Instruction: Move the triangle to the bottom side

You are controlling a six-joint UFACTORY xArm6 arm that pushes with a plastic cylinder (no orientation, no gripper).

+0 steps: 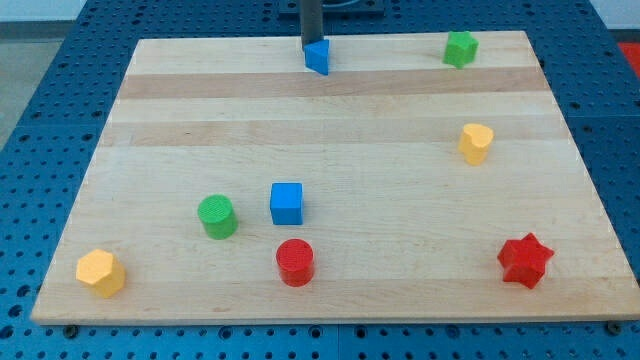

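The blue triangle (318, 56) sits at the view's top edge of the wooden board (330, 130), a bit left of centre. My tip (311, 48) comes down from the top and is touching the triangle on its upper-left side, so the tip is betw. the block and the board's top edge. There is no gripper here, only the dark rod, so nothing is spread or pinched; it just presses against the block. Other blocks are all well apart from the tip: a green star-like block (460, 48) at top right, a yellow heart-like block (476, 143) below it on the right side, a red star (525, 260) near the bottom right corner. In the lower left part there are a blue cube (286, 203), a green cylinder (217, 216) just left of it, a red cylinder (295, 262) below the cube, and a yellow hexagon-like block (101, 272) near the bottom left corner. Around the board is a blue perforated table (40, 120).
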